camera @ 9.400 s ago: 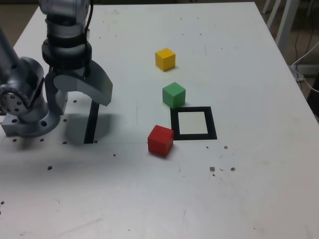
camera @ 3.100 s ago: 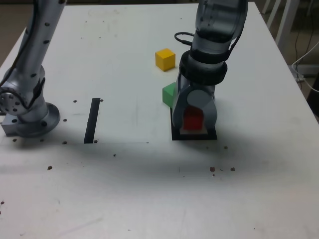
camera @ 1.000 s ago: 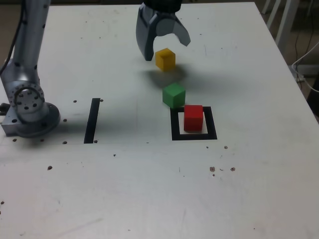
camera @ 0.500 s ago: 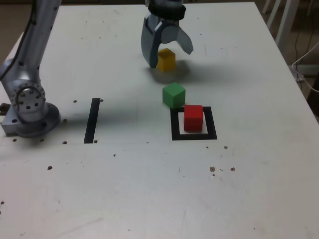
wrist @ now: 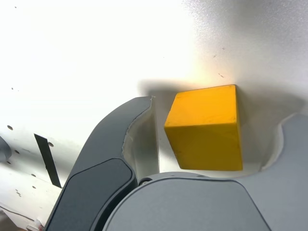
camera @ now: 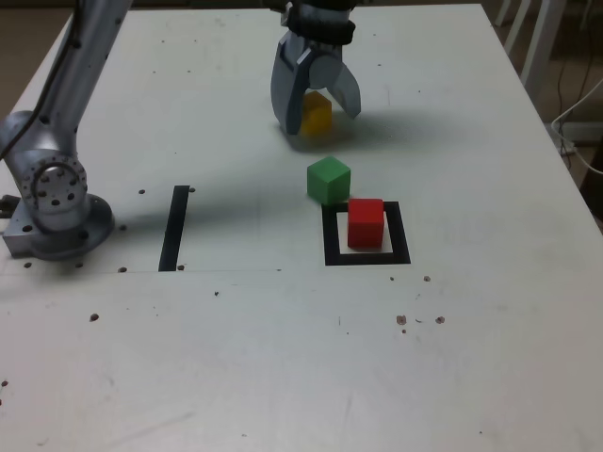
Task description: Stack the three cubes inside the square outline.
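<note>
**Fingers around the yellow cube, red cube in the square**

We count three cubes on the white worktop (camera: 452, 358): one yellow cube (camera: 317, 112), one green cube (camera: 328, 179) and one red cube (camera: 366, 222). We count one square outline (camera: 401, 247) of black tape and one straight black strip (camera: 173, 227).

The red cube stands inside the square outline, on its pale centre. The green cube stands on the worktop just beside the outline, near its far corner on the exterior view's left; whether it touches the tape we cannot tell. The yellow cube sits farther back on the worktop, apart from the green one. No cube lies on another.

We see one arm, with its base (camera: 57, 202) at the exterior view's left, and one gripper (camera: 316, 115), which points down over the yellow cube. Its two fingers (camera: 285, 89) are spread apart, and the yellow cube lies between them. In the wrist view the yellow cube (wrist: 207, 127) rests on the worktop between one dark finger (wrist: 113, 144) and the other, with a clear gap to the first. On the other side we cannot tell if the finger touches the cube. The black strip (wrist: 48, 160) shows small in this view too.
</note>
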Motion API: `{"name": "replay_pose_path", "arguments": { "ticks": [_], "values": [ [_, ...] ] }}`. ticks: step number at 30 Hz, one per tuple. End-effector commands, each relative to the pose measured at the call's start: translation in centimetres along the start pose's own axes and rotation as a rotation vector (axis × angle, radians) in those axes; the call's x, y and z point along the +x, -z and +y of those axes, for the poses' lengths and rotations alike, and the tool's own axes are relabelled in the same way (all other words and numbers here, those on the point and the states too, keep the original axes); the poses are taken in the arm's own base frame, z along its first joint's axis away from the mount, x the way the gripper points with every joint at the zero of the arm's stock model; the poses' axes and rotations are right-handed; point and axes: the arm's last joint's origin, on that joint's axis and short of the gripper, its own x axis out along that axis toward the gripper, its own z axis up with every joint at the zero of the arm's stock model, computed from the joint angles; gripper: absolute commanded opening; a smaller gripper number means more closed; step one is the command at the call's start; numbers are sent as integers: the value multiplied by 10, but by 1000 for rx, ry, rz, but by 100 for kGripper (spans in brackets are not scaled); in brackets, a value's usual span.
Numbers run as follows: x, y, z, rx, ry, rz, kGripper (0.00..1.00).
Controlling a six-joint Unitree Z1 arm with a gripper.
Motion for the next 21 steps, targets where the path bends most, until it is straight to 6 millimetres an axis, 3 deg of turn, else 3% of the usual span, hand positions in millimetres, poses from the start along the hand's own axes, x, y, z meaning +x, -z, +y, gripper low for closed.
{"name": "replay_pose_path", "arguments": {
  "ticks": [1,4,7,21],
  "values": [
    [1,-2,1,0,-6,-2,46],
    [1,-2,2,-1,-16,-6,33],
    [1,-3,3,-2,-23,-7,28],
    [1,-2,2,0,-30,-3,28]
  ]
}}
